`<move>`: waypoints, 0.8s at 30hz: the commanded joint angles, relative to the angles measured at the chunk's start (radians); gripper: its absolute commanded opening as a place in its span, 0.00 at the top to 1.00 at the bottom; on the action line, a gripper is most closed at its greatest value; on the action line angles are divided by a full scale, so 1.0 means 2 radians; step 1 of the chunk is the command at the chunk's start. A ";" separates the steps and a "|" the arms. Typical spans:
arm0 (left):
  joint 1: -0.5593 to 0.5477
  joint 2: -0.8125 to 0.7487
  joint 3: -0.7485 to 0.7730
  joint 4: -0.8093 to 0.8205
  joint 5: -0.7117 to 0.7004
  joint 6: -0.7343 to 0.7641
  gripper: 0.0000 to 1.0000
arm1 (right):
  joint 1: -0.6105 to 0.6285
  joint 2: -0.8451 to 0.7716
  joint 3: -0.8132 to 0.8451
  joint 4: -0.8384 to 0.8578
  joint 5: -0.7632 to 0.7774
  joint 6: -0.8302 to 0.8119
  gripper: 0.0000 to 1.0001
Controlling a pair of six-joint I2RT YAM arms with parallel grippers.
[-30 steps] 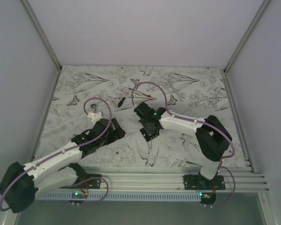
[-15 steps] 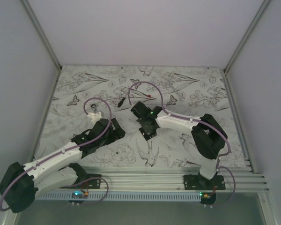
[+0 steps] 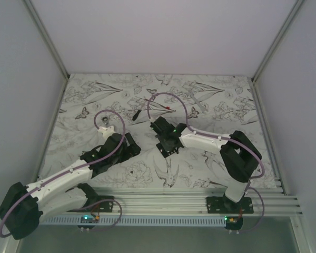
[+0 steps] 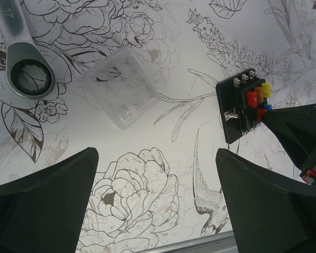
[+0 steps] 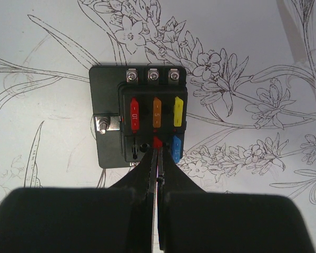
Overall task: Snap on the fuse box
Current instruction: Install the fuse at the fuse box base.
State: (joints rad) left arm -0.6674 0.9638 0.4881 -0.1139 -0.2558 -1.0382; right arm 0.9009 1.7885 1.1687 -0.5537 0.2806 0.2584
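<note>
Where the flower-printed table [image 3: 226, 100] spreads under both arms, the fuse box [image 5: 108, 132] lies flat near its middle, face up. The right hand [image 5: 158, 154] sits over the fuse box's near edge and hides it, fingers pressed together on a small red fuse [image 5: 157, 141] in the lower row of slots. Well left of the fuse box the left hand [image 4: 157, 158] hangs with fingers spread wide, holding nothing. A clear plastic cover [image 4: 121, 87] lies left of the fuse box, apart from it, with a ring wrench [image 4: 22, 71] farther left. Nearly square, the fuse box has no clear long axis; its row of three screws points away from the right hand.
</note>
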 commanded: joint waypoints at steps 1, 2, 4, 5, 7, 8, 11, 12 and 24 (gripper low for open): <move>0.002 -0.009 -0.001 -0.020 0.001 -0.004 0.00 | 0.004 0.039 -0.045 -0.069 -0.045 0.011 1.00; 0.002 -0.012 -0.003 -0.020 0.000 -0.005 0.00 | 0.004 0.041 -0.041 -0.067 -0.046 0.010 1.00; 0.003 -0.016 -0.004 -0.020 -0.001 -0.004 0.00 | 0.003 0.053 -0.028 -0.062 -0.052 0.006 1.00; 0.003 -0.017 -0.005 -0.020 -0.001 -0.004 0.00 | 0.004 0.061 -0.020 -0.060 -0.054 0.004 1.00; 0.002 -0.019 -0.006 -0.021 -0.002 -0.004 0.01 | 0.003 0.077 -0.004 -0.058 -0.053 -0.001 1.00; 0.003 -0.020 -0.006 -0.022 -0.002 -0.004 0.00 | 0.002 0.085 0.004 -0.059 -0.053 -0.004 1.00; 0.002 -0.019 -0.006 -0.023 0.000 -0.004 0.00 | -0.003 0.102 0.021 -0.059 -0.050 -0.009 1.00; 0.003 -0.019 -0.006 -0.023 0.000 -0.005 0.00 | -0.004 0.106 0.023 -0.060 -0.050 -0.011 1.00; 0.003 -0.024 -0.006 -0.024 0.003 -0.005 0.00 | 0.004 0.034 -0.060 -0.077 -0.085 0.004 1.00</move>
State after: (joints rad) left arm -0.6674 0.9295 0.4873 -0.1333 -0.2554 -1.0397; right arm 0.8989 1.8023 1.1828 -0.5514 0.2550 0.2241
